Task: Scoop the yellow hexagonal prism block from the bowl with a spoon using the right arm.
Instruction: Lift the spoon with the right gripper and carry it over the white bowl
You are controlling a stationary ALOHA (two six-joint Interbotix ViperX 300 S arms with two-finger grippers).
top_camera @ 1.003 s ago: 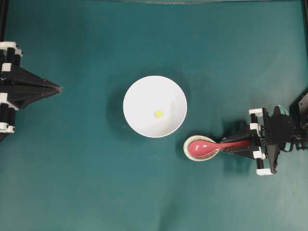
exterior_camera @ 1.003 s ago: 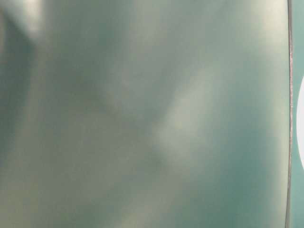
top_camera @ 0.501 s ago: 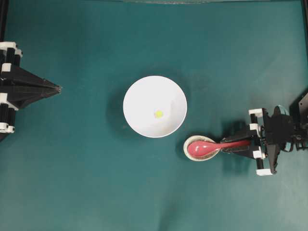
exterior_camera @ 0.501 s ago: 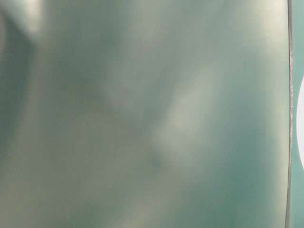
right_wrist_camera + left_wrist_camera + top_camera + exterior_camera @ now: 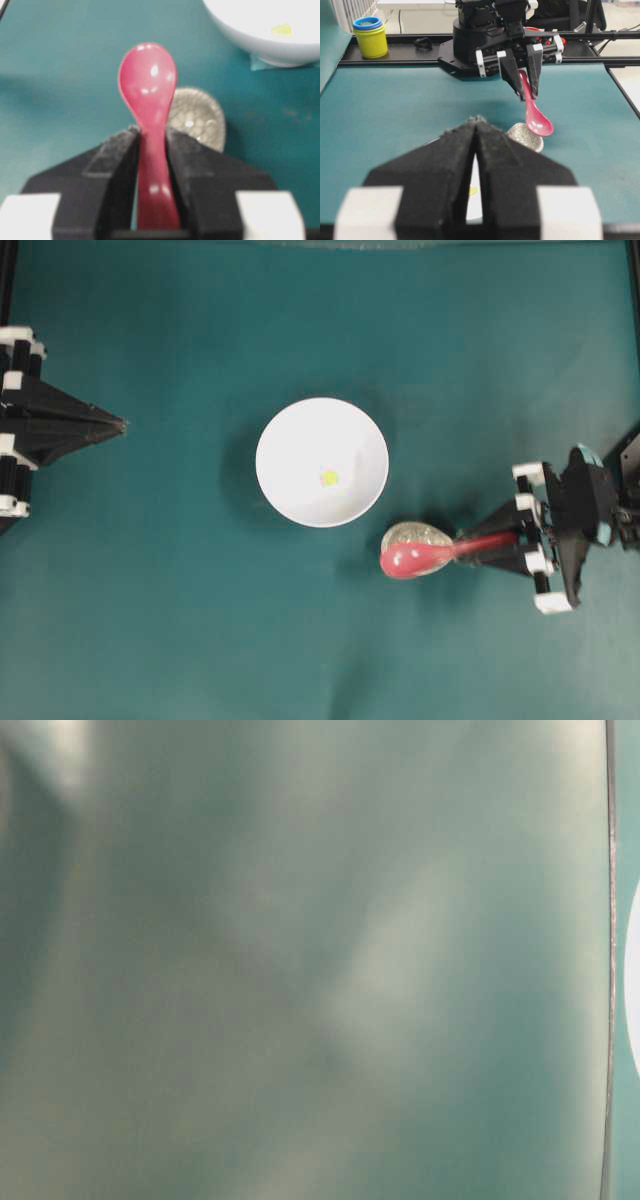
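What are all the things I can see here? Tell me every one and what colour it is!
bowl: one, white, middle of the table.
yellow block: one, tiny, inside the bowl.
spoon: one, red-pink, lifted above the spoon rest.
spoon rest: one, speckled beige, just right of the bowl.
table: one, teal.
stacked cups: yellow with blue rims, far table edge.
left gripper: black, shut, empty, at the left.
right gripper: black, clamping the spoon's handle.

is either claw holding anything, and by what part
The right claw holds the spoon by its handle, scoop lifted off the rest. The left claw is shut, holding nothing.
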